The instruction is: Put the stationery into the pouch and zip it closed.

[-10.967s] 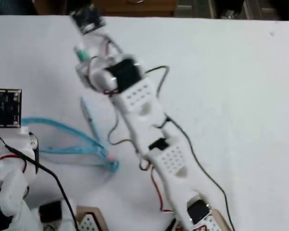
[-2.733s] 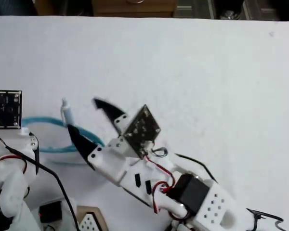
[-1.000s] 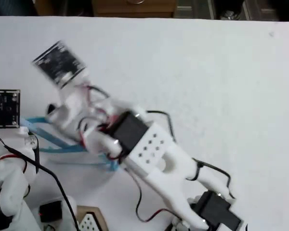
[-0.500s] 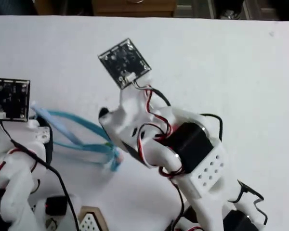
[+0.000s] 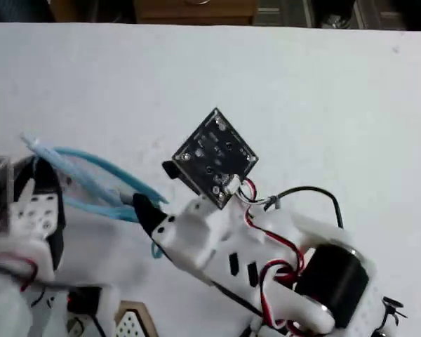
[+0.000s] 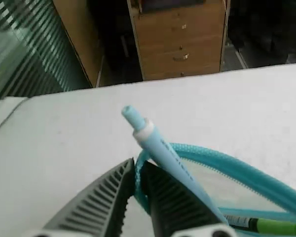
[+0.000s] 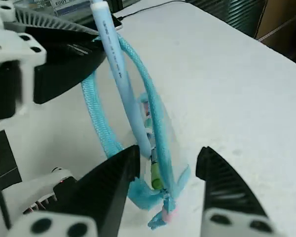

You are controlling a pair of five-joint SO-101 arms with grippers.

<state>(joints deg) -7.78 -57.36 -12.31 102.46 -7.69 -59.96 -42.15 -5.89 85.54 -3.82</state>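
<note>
While the white table (image 5: 323,84) takes up most of your overhead view, the right arm (image 5: 266,260) angles in from the near edge toward the left, with its wrist camera board (image 5: 215,158) facing up. Your left arm (image 5: 28,225) sits at the near left corner. Between them is the teal mesh pouch (image 5: 98,165), unzipped and with its mouth gaping. One end is raised off the table and the other end is down on it. The left claw (image 6: 137,165) is pinched narrow on the teal rim at the raised end, jaws nearly together with only the fabric between them. The right claw (image 7: 168,149) is spread wide with nothing in it, one finger on each side of the low end of the pouch. You can't tell from these views whether either finger touches the mesh. The pale blue pen (image 6: 160,145) has its lower part down in the pouch, and its top sticks out of the mouth just beside the left claw. The green marker (image 7: 156,177) lies fully inside, near the low end. The pink zipper tab (image 7: 167,216) hangs off that end's tip, on the table.
</note>
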